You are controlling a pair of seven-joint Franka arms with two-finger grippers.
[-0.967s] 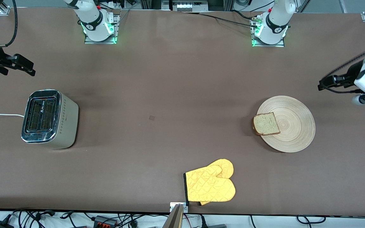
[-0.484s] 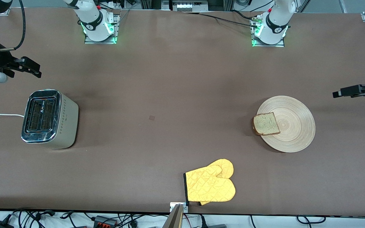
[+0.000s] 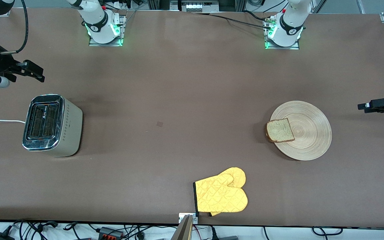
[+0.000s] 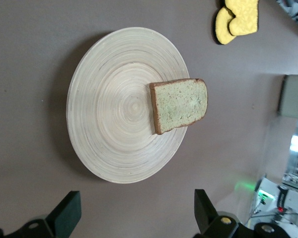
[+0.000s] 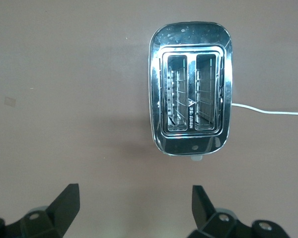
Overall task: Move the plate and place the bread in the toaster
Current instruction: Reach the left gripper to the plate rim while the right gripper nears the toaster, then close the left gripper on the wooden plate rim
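Brown tabletop fills the front view. At right-centre my round tan wooden plate (image 3: 300, 130) carries the squarish brown bread slice (image 3: 280, 130) on its rim toward the boxy chrome toaster (image 3: 52, 125) at frame left. My left gripper (image 3: 367, 106), nearest at the right edge, hovers wide open; my right gripper (image 3: 33, 71), also open, waits upper left above the toaster.

The brown table (image 3: 185, 86) is carrying the toaster (image 3: 52, 125), the plate (image 3: 308, 133) and a pair of yellow oven mitts (image 3: 221, 195), all well apart.

Glossy chrome toaster (image 3: 52, 125); matt ringed wooden plate (image 3: 307, 133).
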